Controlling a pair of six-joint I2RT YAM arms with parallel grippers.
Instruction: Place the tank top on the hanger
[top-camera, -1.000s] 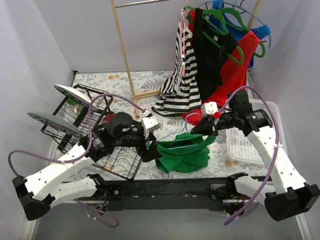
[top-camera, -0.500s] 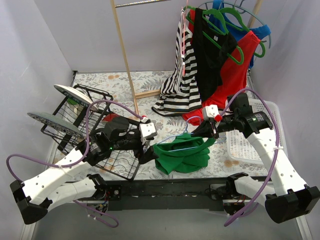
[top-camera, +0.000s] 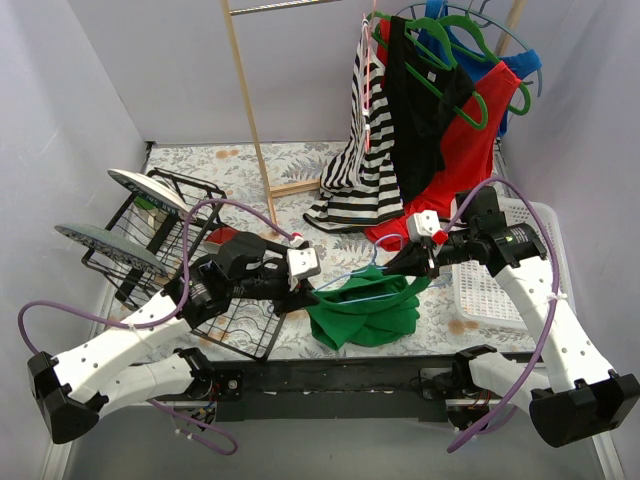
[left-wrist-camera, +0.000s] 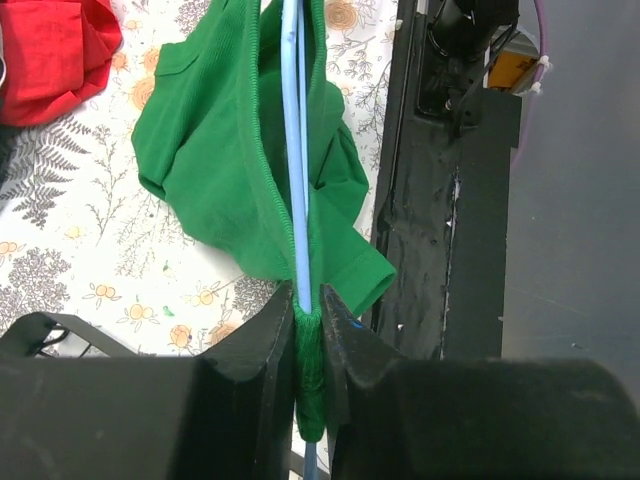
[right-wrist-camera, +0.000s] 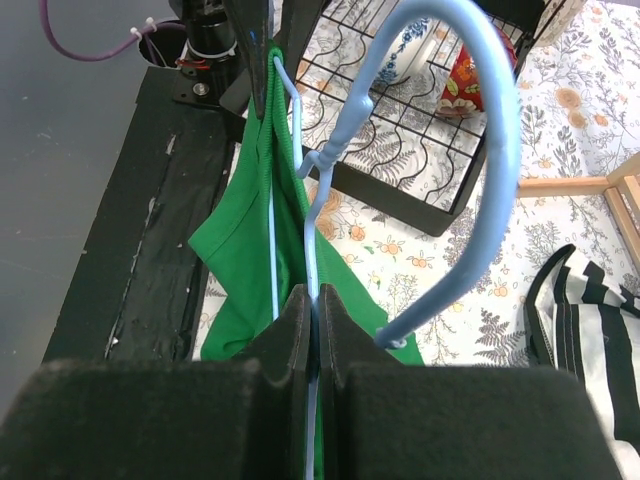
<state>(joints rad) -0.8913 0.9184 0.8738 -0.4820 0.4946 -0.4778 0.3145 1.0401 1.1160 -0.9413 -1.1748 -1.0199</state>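
Observation:
The bright green tank top (top-camera: 365, 312) hangs crumpled over the flowered table, held up between both arms. The light-blue wire hanger (top-camera: 352, 279) runs through it, hook (right-wrist-camera: 492, 150) up. My left gripper (top-camera: 308, 291) is shut at the hanger's left end. In the left wrist view its jaws (left-wrist-camera: 308, 300) pinch a bunched green strap of the tank top (left-wrist-camera: 225, 150) against the blue wire (left-wrist-camera: 293, 150). My right gripper (top-camera: 396, 268) is shut on the hanger's wire (right-wrist-camera: 312, 235) just below the hook. The green fabric (right-wrist-camera: 245, 250) hangs beneath the right gripper (right-wrist-camera: 317, 296).
A black wire basket (top-camera: 165, 245) with plates stands at the left. A striped top (top-camera: 358, 170), a red garment (top-camera: 462, 150) and green plastic hangers (top-camera: 450, 45) hang at the back right by a wooden post (top-camera: 250, 110). A white basket (top-camera: 492, 285) sits at the right. A red cloth (left-wrist-camera: 50, 50) lies on the table.
My left gripper, open half a second ago beside the tank top's edge, has shut on the green strap at the hanger's end. The right arm holds as before.

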